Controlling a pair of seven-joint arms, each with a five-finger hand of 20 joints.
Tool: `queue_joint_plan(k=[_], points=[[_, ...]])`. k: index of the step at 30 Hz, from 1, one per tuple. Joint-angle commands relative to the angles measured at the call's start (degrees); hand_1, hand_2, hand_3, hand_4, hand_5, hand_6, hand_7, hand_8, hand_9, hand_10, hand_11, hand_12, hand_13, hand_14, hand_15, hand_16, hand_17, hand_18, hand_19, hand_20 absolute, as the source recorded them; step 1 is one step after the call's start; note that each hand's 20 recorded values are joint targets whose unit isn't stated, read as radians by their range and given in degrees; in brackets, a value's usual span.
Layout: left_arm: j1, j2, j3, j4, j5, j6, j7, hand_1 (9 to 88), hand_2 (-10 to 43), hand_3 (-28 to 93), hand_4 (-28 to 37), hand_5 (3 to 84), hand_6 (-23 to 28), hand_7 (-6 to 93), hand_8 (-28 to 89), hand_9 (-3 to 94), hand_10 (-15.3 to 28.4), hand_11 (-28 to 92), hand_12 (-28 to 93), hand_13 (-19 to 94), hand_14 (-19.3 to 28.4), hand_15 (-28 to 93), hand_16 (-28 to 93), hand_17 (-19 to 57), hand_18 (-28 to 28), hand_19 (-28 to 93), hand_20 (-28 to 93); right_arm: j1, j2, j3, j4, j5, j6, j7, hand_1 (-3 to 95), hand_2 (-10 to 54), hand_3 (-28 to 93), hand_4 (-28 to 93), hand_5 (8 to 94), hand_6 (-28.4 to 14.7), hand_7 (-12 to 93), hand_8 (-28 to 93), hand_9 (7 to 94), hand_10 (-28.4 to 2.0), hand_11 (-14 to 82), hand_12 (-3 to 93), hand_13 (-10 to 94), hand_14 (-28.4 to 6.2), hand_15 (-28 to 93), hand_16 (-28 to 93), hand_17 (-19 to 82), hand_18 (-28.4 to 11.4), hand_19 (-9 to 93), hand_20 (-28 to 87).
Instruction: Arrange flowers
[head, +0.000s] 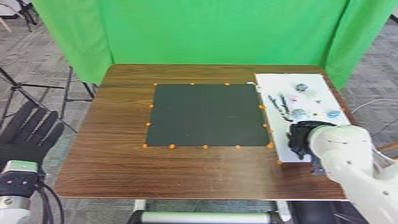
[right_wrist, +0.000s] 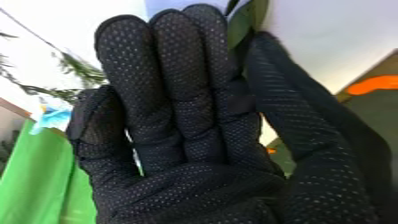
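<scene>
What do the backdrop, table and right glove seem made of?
Green backdrop: fabric, matte; hangs in soft folds.
Table: brown wood or wood-look laminate, slight sheen; streaky grain.
Right glove: black fabric, likely synthetic, mostly matte; dotted, mesh-like texture.

Right hand (head: 303, 136) was black with pale-dotted mesh, arm (head: 342, 145) behind it was white, board (head: 275, 82) beneath was white, blooms (head: 333, 114) beyond it were pale blue, mat (head: 204, 115) left of it was charcoal with orange markers (head: 172, 146), table (head: 124, 170) was grained brown, backdrop (head: 213, 30) was green
</scene>
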Motion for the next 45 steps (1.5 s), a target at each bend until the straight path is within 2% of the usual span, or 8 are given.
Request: queue_joint_plan(k=[1, 13, 21, 28, 30, 32, 35, 45], points=[[-1.08, 0.40, 0.43, 0.54, -0.02, -0.60, -1.28, 22.3, 15.1, 66, -28.3, 34.3, 7.7, 13.1, -9, 32.6, 15.0, 22, 13, 23, 14.8, 36, -7, -5.5, 12.1, 27, 9, -9.91, -1.11, -2.77, 2.12, -7.30, 3.96, -7.54, 47.5, -4.6, 75, -23, 73.9, -1.6, 39, 19, 82.1, -11.7, 35.0, 40.7, 76, -11.0, 51, 28, 43, -22.3, 92, 38], [-0.44, 0.57, 0.33, 0.37, 0.30, -0.56, -1.10, 23.2, 14.0, 66, -28.3, 34.5, 7.7, 13.3, -9, 32.6, 15.1, 23, 13, 23, 14.8, 36, -7, -5.4, 12.2, 27, 9, -12.95, 3.05, 1.37, -5.12, -15.97, 22.43, -11.32, 44.3, -5.7, 79, -13, 75.7, -1.7, 43, 22, 85.2, -10.2, 36.5, 44.1, 80, -9.5, 51, 29, 47, -21.0, 93, 40], [-0.96, 0.59, 2.33, 0.52, 0.11, -0.94, -1.17, 23.3, 13.7, 67, -28.3, 34.5, 7.6, 13.5, -9, 32.6, 15.1, 23, 13, 23, 14.9, 36, -7, -5.4, 12.2, 27, 9, -10.58, 3.92, 0.72, -8.55, -16.91, 28.81, -9.93, 41.7, -7.3, 81, -5, 76.7, -2.1, 46, 23, 85.5, -10.7, 40.2, 46.2, 79, -10.6, 54, 32, 47, -21.7, 93, 43], [0.84, 0.11, 0.57, 0.14, -0.20, -0.43, -0.72, 23.4, 13.6, 67, -28.3, 34.5, 7.6, 13.5, -9, 32.7, 15.1, 23, 13, 23, 14.7, 36, -7, -5.4, 12.2, 27, 9, -2.40, -0.25, -5.14, -7.63, -12.62, 38.55, -5.01, 41.2, -8.2, 82, -4, 78.0, -1.9, 45, 24, 86.5, -10.5, 40.5, 46.0, 81, -10.6, 55, 32, 48, -22.0, 93, 44], [0.89, 0.03, -0.35, 0.04, 0.56, 1.47, 0.02, 23.7, 13.6, 67, -28.3, 34.5, 7.6, 13.5, -9, 32.7, 15.1, 23, 13, 23, 14.6, 36, -7, -5.4, 12.2, 27, 9, 3.58, -1.59, -11.34, -4.93, -14.81, 42.38, -3.81, 41.0, -8.3, 82, -4, 78.4, -2.0, 45, 24, 86.9, -10.7, 40.6, 45.9, 81, -10.5, 55, 32, 49, -22.1, 93, 45], [1.37, -0.12, -1.90, 0.25, 1.70, 1.07, 0.38, 23.7, 13.6, 67, -28.3, 34.5, 7.6, 13.4, -9, 32.7, 15.1, 23, 13, 23, 14.7, 36, -7, -5.4, 12.2, 27, 9, 8.90, -3.71, -15.75, -3.42, -13.08, 42.88, -2.66, 41.0, -8.4, 82, -3, 78.9, -2.1, 44, 25, 87.0, -10.9, 41.1, 45.7, 81, -10.5, 55, 32, 49, -22.4, 93, 46], [1.46, -0.31, -3.22, 0.20, 1.82, 1.30, 0.20, 23.7, 13.6, 67, -28.3, 34.6, 7.6, 13.4, -9, 32.7, 15.1, 23, 13, 23, 14.7, 36, -7, -5.4, 12.2, 27, 9, 15.43, -7.52, -20.83, -1.36, -12.42, 43.42, -1.61, 41.1, -8.7, 81, -2, 79.4, -2.2, 44, 25, 87.4, -11.1, 41.3, 45.4, 82, -10.6, 55, 32, 49, -22.7, 93, 46], [0.91, 0.45, -0.75, 0.29, 1.41, 1.42, -0.03, 23.7, 13.7, 67, -28.3, 34.7, 7.6, 13.6, -9, 32.8, 15.0, 23, 13, 23, 14.6, 36, -7, -5.4, 12.2, 27, 9, 30.11, -21.59, -31.07, 8.34, -0.92, 38.23, -0.67, 40.8, -8.4, 81, -1, 79.5, -1.7, 43, 27, 87.5, -11.1, 42.0, 45.1, 83, -10.4, 55, 32, 51, -23.2, 93, 47]])
